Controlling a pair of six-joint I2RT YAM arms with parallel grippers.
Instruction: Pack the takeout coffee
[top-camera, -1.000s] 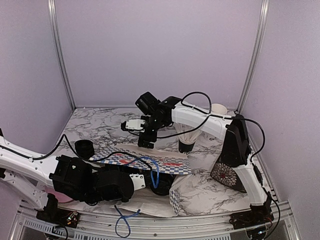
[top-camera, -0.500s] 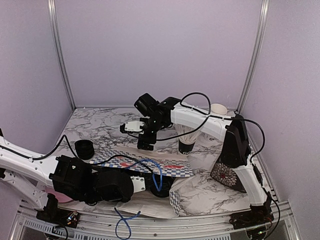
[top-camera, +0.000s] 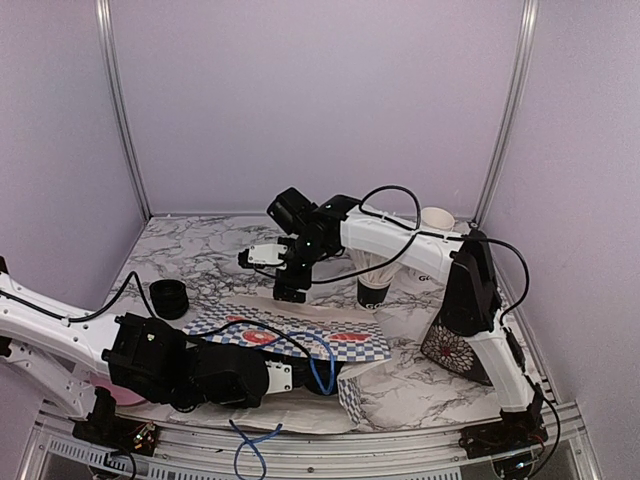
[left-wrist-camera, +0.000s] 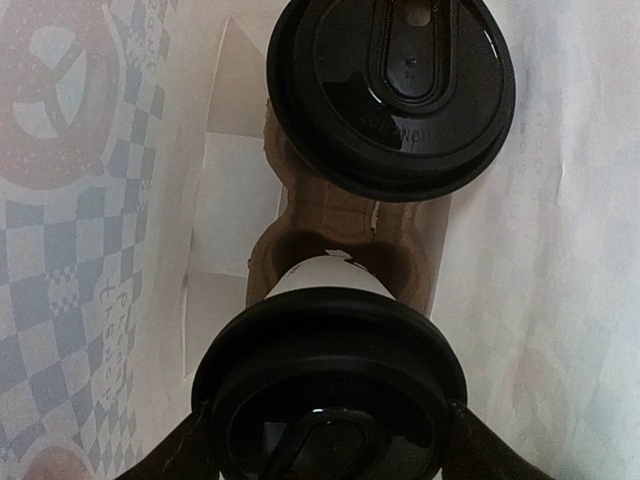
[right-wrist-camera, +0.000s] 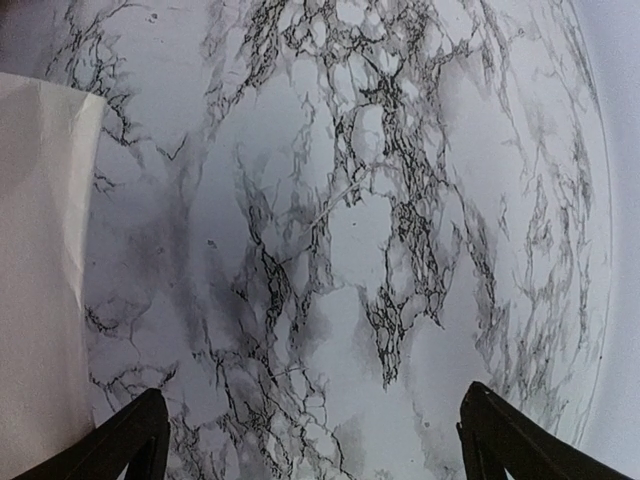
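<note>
Marble table (top-camera: 200, 255), purple walls. One bag (left-wrist-camera: 80, 250) lies open with one carrier (left-wrist-camera: 335, 215) inside, holding two cups: near cup (left-wrist-camera: 330, 380) and far cup (left-wrist-camera: 390, 90). The left gripper (left-wrist-camera: 330, 445) clasps the near cup at its lid. The right gripper (right-wrist-camera: 315, 440) hangs spread wide and empty. The step seems to be seating the load; next, letting go gently without tipping.

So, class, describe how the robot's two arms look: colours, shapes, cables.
Both arms have white links joined by chunky black joint housings. The left arm has a looping black cable near its wrist; the right arm trails thin black cables in loops. The jaws are black and tapered.
</note>
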